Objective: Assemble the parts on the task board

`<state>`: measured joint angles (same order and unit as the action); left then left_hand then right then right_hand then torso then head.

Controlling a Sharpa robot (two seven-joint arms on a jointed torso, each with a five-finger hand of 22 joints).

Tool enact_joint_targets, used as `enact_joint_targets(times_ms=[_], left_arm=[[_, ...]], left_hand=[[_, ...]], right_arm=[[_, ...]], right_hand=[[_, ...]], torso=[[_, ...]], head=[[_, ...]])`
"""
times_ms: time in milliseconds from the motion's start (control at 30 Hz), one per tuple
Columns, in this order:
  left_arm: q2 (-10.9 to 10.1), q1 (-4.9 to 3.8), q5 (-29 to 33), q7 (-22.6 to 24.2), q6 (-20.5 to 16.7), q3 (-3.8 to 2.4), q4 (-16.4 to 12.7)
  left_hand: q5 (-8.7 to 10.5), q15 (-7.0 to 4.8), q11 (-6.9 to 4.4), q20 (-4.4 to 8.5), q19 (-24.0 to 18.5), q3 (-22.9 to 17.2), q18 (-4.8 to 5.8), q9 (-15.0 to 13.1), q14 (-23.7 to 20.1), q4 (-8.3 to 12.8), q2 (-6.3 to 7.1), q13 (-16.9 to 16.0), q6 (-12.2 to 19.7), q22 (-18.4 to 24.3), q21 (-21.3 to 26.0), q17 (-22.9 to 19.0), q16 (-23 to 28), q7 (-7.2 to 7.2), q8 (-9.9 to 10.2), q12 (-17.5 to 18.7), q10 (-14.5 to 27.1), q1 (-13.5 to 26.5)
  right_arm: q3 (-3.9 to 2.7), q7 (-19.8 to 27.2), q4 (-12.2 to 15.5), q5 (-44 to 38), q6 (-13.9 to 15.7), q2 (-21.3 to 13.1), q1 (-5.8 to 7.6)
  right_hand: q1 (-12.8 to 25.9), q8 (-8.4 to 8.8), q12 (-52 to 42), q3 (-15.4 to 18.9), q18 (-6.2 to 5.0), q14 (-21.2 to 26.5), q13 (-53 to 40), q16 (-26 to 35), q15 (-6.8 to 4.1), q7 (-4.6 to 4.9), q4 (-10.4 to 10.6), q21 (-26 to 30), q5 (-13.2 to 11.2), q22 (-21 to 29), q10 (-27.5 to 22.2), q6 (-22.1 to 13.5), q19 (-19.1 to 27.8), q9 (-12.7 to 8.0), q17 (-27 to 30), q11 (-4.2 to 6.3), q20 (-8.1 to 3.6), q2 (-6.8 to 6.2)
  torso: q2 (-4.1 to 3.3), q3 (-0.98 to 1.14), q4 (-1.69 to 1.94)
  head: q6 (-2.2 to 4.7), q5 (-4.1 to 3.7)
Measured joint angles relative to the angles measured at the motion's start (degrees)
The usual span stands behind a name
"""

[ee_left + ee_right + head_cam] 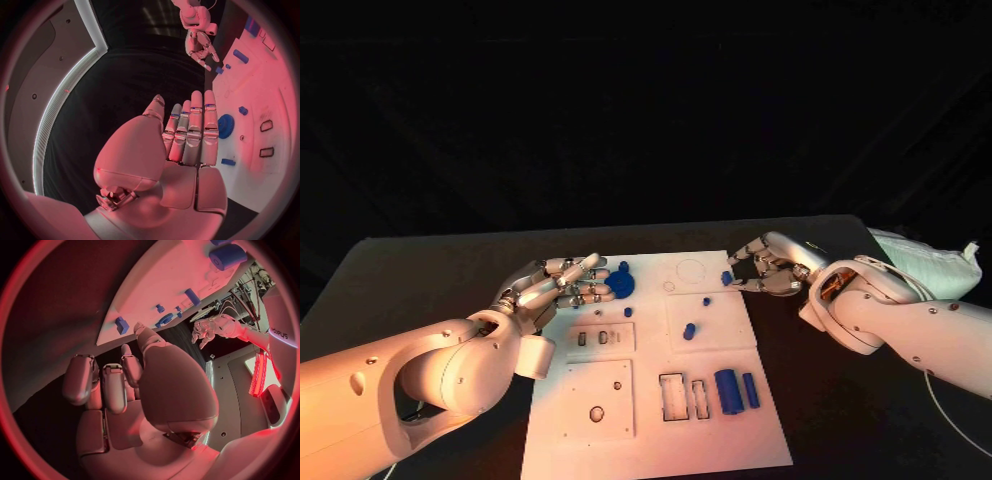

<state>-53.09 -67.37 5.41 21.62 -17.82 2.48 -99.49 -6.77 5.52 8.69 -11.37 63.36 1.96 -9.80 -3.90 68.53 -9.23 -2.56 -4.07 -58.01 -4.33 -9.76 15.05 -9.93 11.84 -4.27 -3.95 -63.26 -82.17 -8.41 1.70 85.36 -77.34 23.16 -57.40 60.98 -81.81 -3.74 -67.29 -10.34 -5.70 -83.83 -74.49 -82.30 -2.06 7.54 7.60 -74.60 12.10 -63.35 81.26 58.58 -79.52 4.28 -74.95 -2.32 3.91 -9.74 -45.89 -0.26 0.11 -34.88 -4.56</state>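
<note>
The white task board (661,420) lies in the middle of the black table. My left hand (567,283) hovers at the board's far left edge, fingers straight and together, holding nothing; a blue gear (620,282) sits just beyond its fingertips (203,107). My right hand (769,270) is at the far right edge with its fingers curled in. A small blue part (727,277) stands at the board's rim beside its thumb tip (141,331), and the fingers are not around it. Two blue cylinders (727,388) lie near the front right.
Small blue pieces (689,330) are scattered over the board's middle. Rectangular slots (672,397) and a round hole (596,413) are in the near part. Bare black table (430,270) lies on both sides of the board.
</note>
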Motion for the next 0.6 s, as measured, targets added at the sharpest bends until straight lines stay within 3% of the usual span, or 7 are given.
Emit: enact_joint_targets(times_ms=[300,533,600], left_arm=[[0.13,0.05,0.00,-0.07,0.07,0.01,0.05],[0.19,0.07,0.00,-0.10,0.09,0.01,0.10],[0.20,0.08,0.00,-0.11,0.10,0.01,0.12]], left_hand=[[0.00,0.00,0.00,0.00,0.00,0.00,0.00,0.00,0.00,0.00,0.00,0.00,0.00,0.00,0.00,-0.01,0.00,0.00,0.00,0.00,0.00,0.00],[0.00,0.00,0.00,0.00,0.00,0.00,0.00,0.00,0.00,0.00,0.00,0.00,0.00,0.06,0.00,0.10,0.00,0.00,0.00,0.00,0.00,0.00],[0.00,0.00,0.00,0.00,0.00,-0.06,0.00,0.00,0.00,0.14,0.00,0.00,0.00,0.06,0.00,0.10,0.00,0.00,0.00,0.00,0.00,0.00]], right_arm=[[0.00,-0.80,-2.00,-1.59,-0.40,1.65,-0.21],[0.00,-1.18,-3.64,-1.90,-0.57,2.99,-0.33],[-0.01,-1.26,-3.98,-1.90,-0.60,3.23,-0.34]], right_hand=[[-0.01,0.00,-1.16,0.00,0.00,0.00,-0.45,-0.82,0.00,-0.01,0.00,-0.84,0.00,-1.33,0.20,0.00,-0.41,0.00,0.01,-0.19,0.00,0.01],[-0.32,0.00,-2.28,0.00,0.01,0.00,-0.59,-1.48,0.00,-0.01,0.00,-1.90,0.22,-2.71,0.61,0.00,-0.74,0.00,0.01,-0.19,0.09,0.93],[-0.54,0.00,-2.45,0.00,0.56,0.00,-0.60,-1.70,0.01,-0.01,0.00,-2.17,0.22,-3.06,0.61,0.00,-0.99,0.01,0.01,-0.19,0.16,1.14]], torso=[[-0.01,-0.01,0.09],[0.00,-0.06,0.09],[0.00,-0.07,0.11]], head=[[-0.08,0.03],[-0.24,0.10],[-0.32,0.04]])
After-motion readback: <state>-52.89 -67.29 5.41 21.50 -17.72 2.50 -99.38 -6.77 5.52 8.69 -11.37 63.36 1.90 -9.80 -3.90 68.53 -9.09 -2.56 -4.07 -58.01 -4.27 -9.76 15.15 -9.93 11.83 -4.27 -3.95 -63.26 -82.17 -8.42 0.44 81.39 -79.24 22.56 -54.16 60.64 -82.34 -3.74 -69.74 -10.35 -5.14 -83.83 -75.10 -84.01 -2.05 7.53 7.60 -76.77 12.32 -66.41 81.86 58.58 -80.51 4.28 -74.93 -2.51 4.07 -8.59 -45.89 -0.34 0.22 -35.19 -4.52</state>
